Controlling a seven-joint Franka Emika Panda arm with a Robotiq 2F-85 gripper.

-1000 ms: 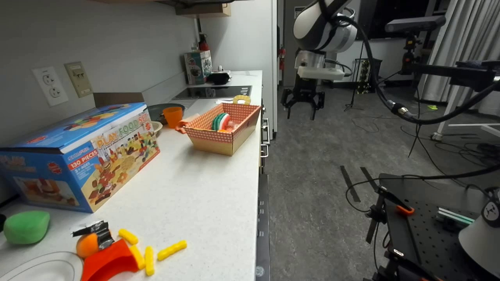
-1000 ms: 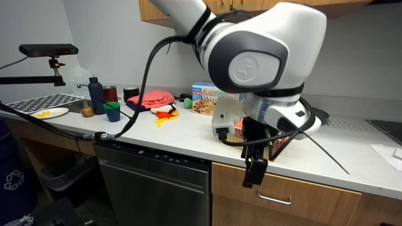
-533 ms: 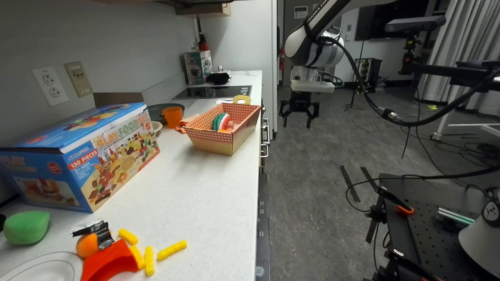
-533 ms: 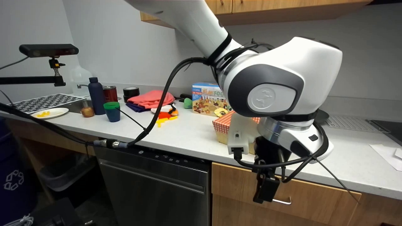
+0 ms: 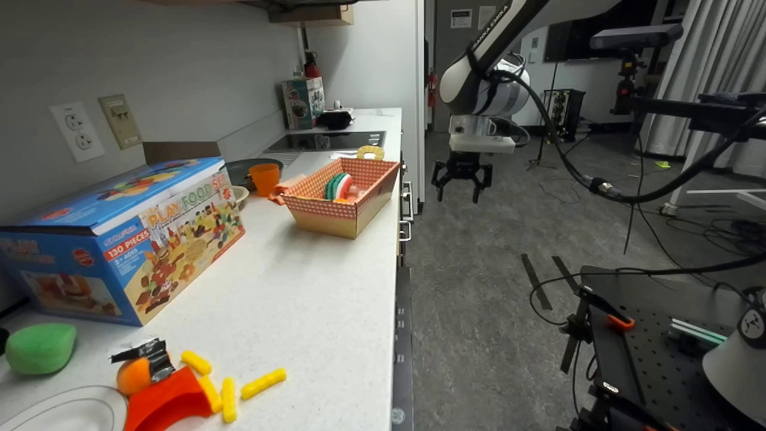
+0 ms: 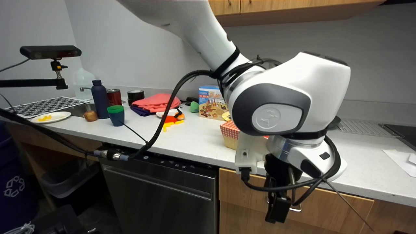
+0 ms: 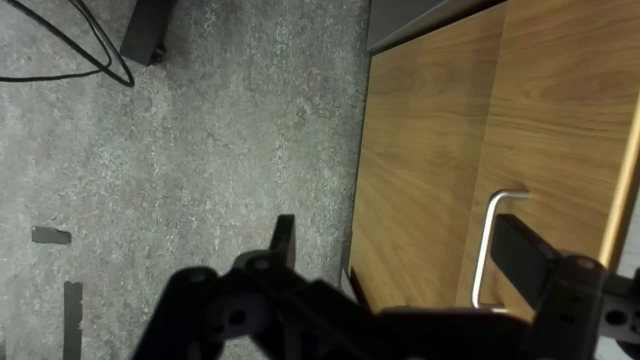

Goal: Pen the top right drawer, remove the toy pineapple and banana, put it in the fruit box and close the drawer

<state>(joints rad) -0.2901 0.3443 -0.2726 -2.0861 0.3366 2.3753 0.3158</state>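
Observation:
The top right drawer has a wood-grain front below the counter and looks closed. Its silver handle shows clearly in the wrist view. My gripper stands open with nothing between its fingers, in front of the drawer. One black finger appears beside the handle bar; whether they touch I cannot tell. In an exterior view the gripper points down over the floor side of the counter. The fruit box, tan with a red checked lining, holds a watermelon toy. The toy pineapple and banana are out of view.
A blue printed play-food box stands on the counter. An orange cup and a yellow ring are near the fruit box. Yellow sticks lie at the front. A dishwasher adjoins the drawer.
My arm has come down and moved to a place before the drawer handle, uncovering part of the fruit box. The jaws have stayed apart, and the counter objects have not moved.

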